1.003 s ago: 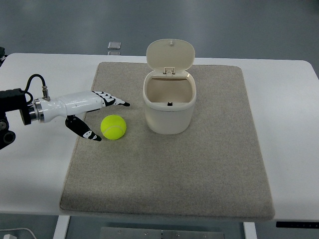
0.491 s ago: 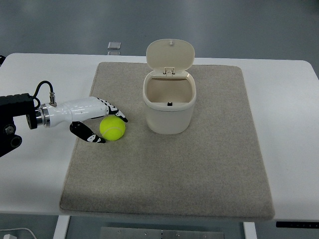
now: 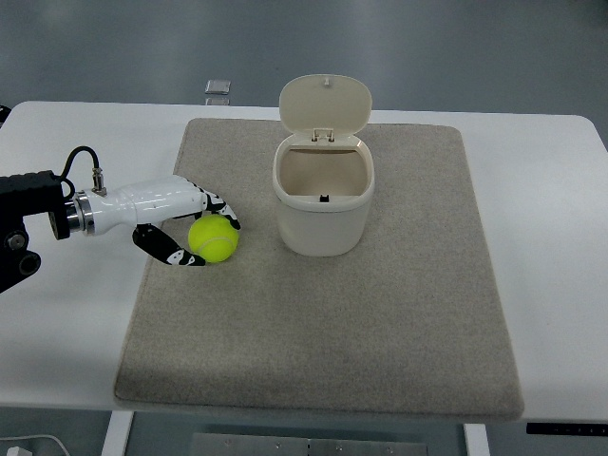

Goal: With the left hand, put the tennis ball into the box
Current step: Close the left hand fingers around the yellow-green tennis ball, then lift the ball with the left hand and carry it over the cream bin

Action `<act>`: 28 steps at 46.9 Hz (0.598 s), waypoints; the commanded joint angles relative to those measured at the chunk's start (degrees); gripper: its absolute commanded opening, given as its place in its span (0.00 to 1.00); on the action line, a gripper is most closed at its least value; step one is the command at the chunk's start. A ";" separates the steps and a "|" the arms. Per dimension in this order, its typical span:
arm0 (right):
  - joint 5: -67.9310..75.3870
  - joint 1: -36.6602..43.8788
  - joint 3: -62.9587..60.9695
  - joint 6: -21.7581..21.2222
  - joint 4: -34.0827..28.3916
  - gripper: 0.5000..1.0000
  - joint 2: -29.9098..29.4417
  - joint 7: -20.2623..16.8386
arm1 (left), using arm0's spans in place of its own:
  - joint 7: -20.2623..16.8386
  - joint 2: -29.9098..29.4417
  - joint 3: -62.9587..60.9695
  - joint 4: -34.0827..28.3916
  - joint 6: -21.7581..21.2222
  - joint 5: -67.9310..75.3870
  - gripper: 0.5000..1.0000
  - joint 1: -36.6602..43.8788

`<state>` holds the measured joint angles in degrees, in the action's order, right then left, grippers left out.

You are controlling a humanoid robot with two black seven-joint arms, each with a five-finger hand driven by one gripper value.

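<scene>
A yellow-green tennis ball [image 3: 217, 238] lies on the grey mat [image 3: 380, 313], left of the cream box [image 3: 323, 214]. The box stands upright with its hinged lid [image 3: 325, 104] flipped open at the back, and its inside looks empty. My left hand [image 3: 213, 242] comes in from the left and wraps the ball. The fingers [image 3: 220, 209] curl over the ball's top and the thumb [image 3: 176, 255] presses its lower left side. The right arm is out of view.
The mat covers the middle of a white table [image 3: 551, 237]. A small grey square object [image 3: 218, 87] lies on the floor beyond the table's far edge. A black cable loops from the left wrist [image 3: 81, 157].
My left hand moved right to the ball and its fingers closed from spread open to wrapped around it. The ball has shifted slightly up in the picture.
</scene>
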<state>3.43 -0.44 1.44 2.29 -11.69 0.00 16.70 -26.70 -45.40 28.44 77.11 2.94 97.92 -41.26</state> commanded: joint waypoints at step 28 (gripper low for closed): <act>0.00 0.00 -0.04 0.00 0.00 0.88 0.00 0.00 | -2.21 -5.32 -0.41 9.02 -11.64 5.69 0.00 -14.37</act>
<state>3.43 -0.43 1.43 2.28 -11.69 0.00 16.70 -28.94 -52.12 28.15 85.79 -8.76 100.30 -55.43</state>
